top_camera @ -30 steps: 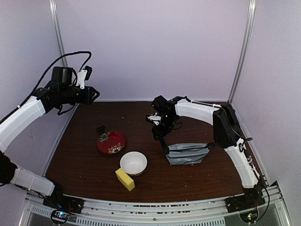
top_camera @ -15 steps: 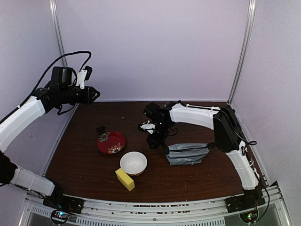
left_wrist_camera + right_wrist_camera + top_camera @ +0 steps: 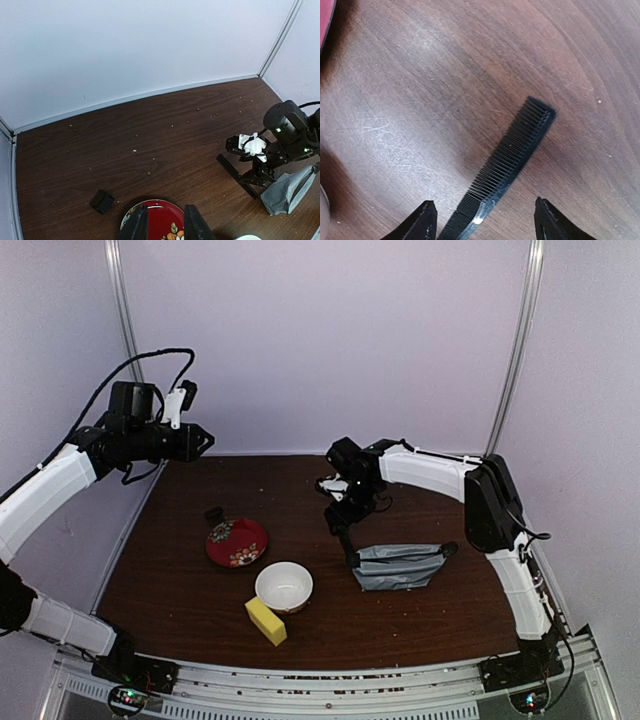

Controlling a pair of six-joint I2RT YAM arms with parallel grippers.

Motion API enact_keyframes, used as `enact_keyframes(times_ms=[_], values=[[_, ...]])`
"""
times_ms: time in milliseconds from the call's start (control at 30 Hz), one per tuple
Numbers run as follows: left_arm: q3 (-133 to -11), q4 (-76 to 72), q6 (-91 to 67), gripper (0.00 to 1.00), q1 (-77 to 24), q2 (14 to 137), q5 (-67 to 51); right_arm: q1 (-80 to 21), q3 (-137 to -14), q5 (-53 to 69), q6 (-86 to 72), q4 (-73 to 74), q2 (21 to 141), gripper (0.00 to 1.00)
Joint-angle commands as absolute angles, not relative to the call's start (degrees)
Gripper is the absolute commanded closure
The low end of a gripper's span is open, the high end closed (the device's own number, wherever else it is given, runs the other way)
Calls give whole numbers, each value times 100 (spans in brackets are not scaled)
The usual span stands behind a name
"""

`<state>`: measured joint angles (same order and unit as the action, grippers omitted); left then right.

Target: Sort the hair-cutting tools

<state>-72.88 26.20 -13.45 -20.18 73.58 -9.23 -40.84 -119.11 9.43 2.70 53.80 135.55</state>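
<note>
My left pincer (image 3: 165, 216) hangs high over the table's (image 3: 180, 580) left edge, its fingers a narrow gap apart with nothing between them. Below it lies a small ribbed black piece (image 3: 102, 201), just beside the red plate (image 3: 237, 542). Nearer the bases sit the white bowl (image 3: 284, 586) and, touching it, a yellow sponge (image 3: 266, 621). My right pincer (image 3: 485, 220) is down at mid-table, fingers spread wide, the comb (image 3: 507, 167) lying slantwise on the wood between them, untouched. A grey pouch (image 3: 400, 565) lies just right of it.
</note>
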Motion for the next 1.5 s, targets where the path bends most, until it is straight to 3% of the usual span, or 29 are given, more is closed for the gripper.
enact_keyframes(times_ms=[0,467,667,933,1233,1467], values=[[-7498,2417,-1383,75,-1966,7292,-1017,-4019,-11938,1378,37,5382,13797,34],[-7506,2417,-1460,75,-1968,7222,-1200,-4003,-11795,1927,212,5572,13796,45],[-7497,2414,-1433,75,-1962,7182,-1181,-4214,-11566,1457,483,5651,13701,62],[-7475,2385,-1428,75,-1965,7140,-1210,-4649,-10965,1078,553,5521,13474,74],[-7462,2382,-1417,75,-1963,7137,-1219,-4698,-10793,745,590,5333,12917,100],[-7462,2380,-1437,75,-1967,7206,-1256,-4634,-11201,806,727,5397,12841,100]])
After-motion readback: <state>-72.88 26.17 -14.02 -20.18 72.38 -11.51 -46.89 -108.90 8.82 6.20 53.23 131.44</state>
